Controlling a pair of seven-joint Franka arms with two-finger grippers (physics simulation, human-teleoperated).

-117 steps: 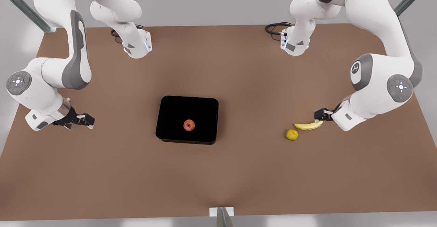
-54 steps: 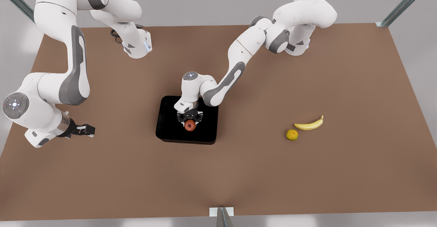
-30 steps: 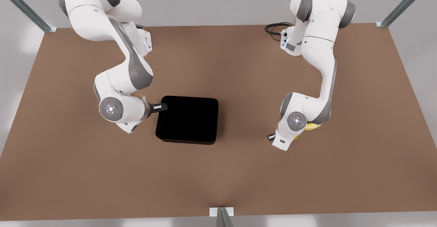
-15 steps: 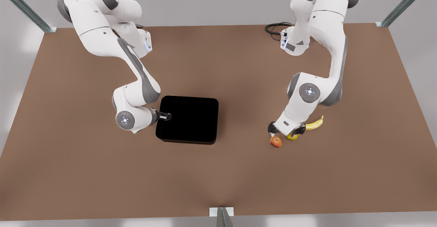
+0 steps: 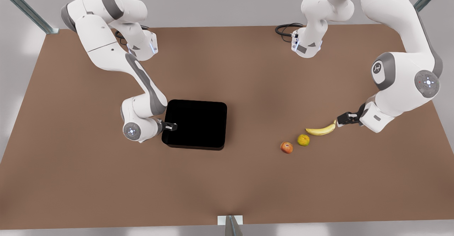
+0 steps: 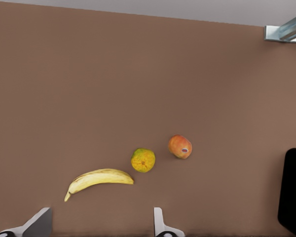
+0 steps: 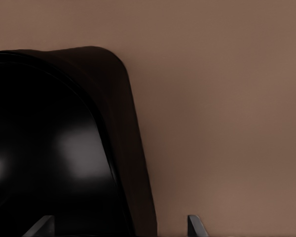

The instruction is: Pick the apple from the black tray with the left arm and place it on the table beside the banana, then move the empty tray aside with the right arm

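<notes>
The left hand point(image 5: 341, 119) hangs over the brown bench point(image 5: 248, 72) on the front view's right, released and holding nothing, its two fingertips point(image 6: 159, 223) set wide apart. The banana point(image 5: 321, 130) lies just beyond those fingertips, its near tip close to them and its curve running away from the hand. Past the banana's far end sits a yellow-green citrus fruit point(image 5: 303, 140), and just beyond that, farthest from this hand in the row, rests the apple point(image 5: 286, 147), red-orange, on the bare bench, apart from the citrus fruit and free of any grip. In the left wrist view the same line shows: banana point(image 6: 98, 180) nearest, citrus fruit point(image 6: 143, 160) next, apple point(image 6: 180, 146) last, with an edge of the black tray point(image 6: 295, 190) well off to the side. The right hand point(image 5: 169, 126) is down at the tray's point(image 5: 195, 124) side wall on the front view's left, near one corner, with the tray empty and lying flat on the bench. In the right wrist view its fingertips point(image 7: 193, 224) stand spread, one on either side of the tray's rim point(image 7: 123, 118), so the hand straddles the wall while spread rather than clenched on it; whether a pad touches the rim I cannot tell.
</notes>
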